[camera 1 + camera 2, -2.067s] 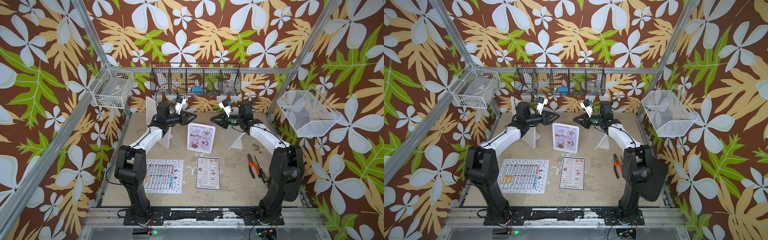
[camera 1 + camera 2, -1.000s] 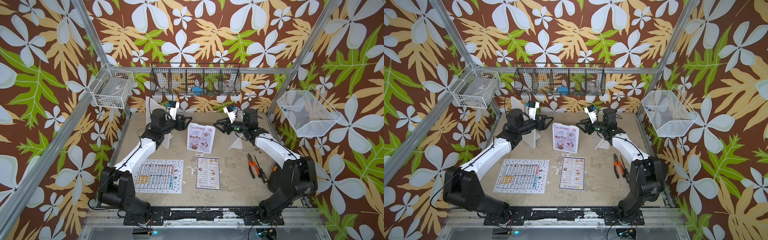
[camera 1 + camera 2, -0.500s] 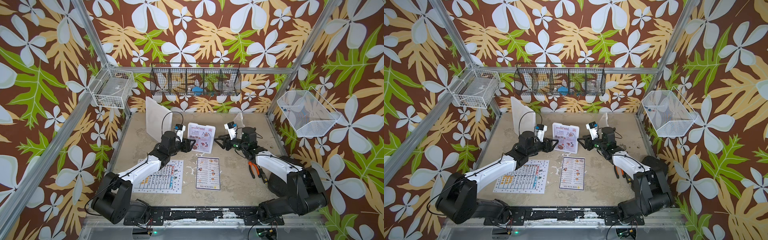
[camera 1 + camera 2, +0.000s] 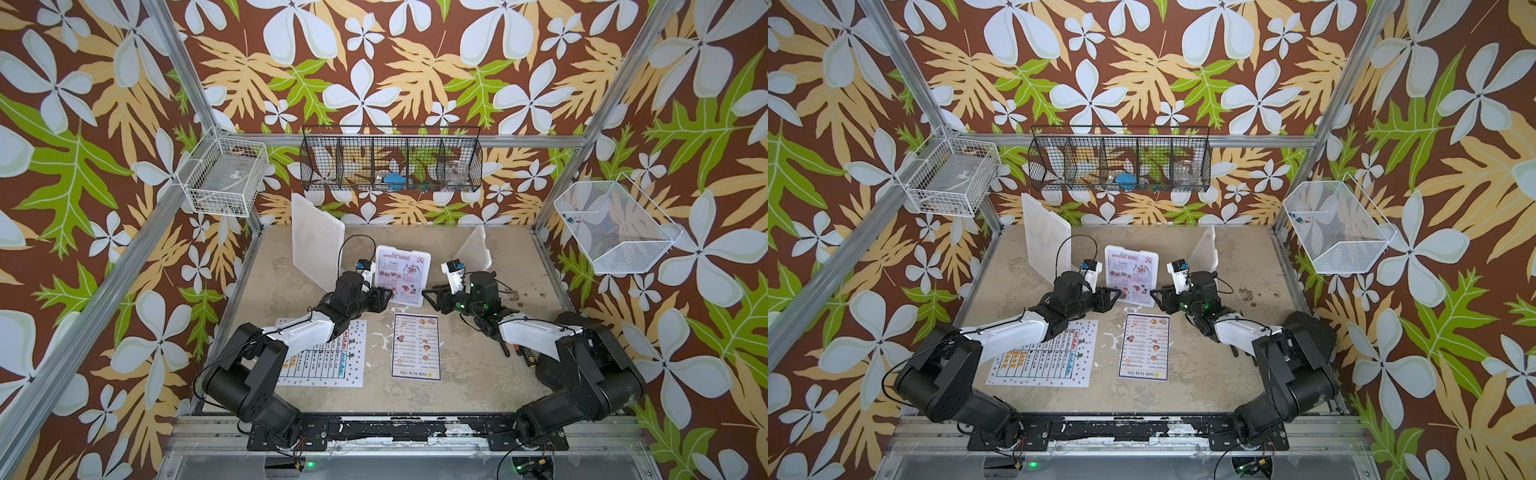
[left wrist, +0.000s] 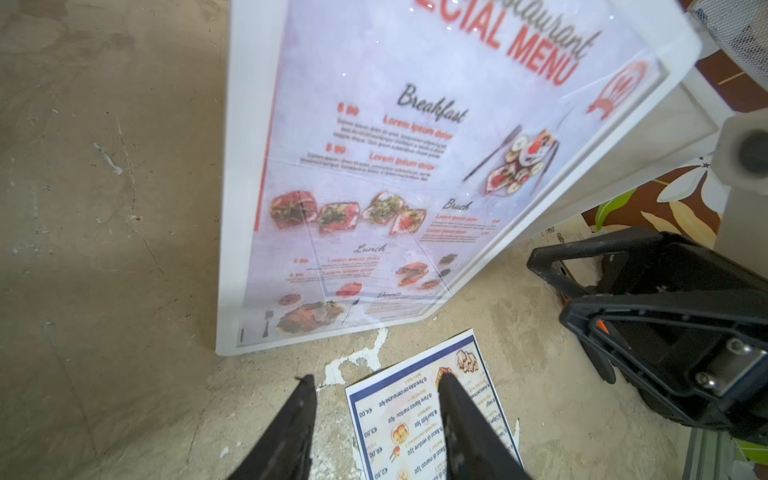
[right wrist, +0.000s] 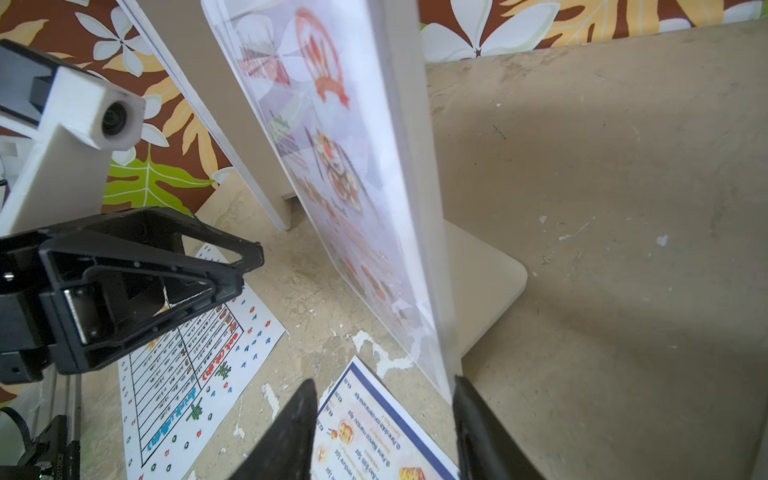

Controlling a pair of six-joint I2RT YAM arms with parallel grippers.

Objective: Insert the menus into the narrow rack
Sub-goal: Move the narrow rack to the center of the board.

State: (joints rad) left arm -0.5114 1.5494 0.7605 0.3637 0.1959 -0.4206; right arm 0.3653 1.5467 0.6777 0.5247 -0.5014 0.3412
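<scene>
We see the pinkish printed "SPECIAL MENU" sheet point(image 4: 402, 274) upright in a white plastic holder point(image 5: 245, 166) at mid-bench. The dark-bordered "DIM SUM INN" sheet point(image 4: 415, 347) and the large white dotted-border sheet point(image 4: 332, 365) lie flat nearer the worn beige bench's point(image 4: 457, 386) front edge. Our left gripper point(image 4: 388, 296) and right gripper point(image 4: 427, 294) flank the holder's foot, both with jaws apart, gripping nothing.

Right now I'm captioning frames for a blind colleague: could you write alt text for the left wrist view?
A pinkish SPECIAL MENU in a white stand on a beige tabletop fills most of the view. The left gripper, open, hovers over a corner of a blue-bordered menu lying flat; the right gripper is beside the stand.
</scene>
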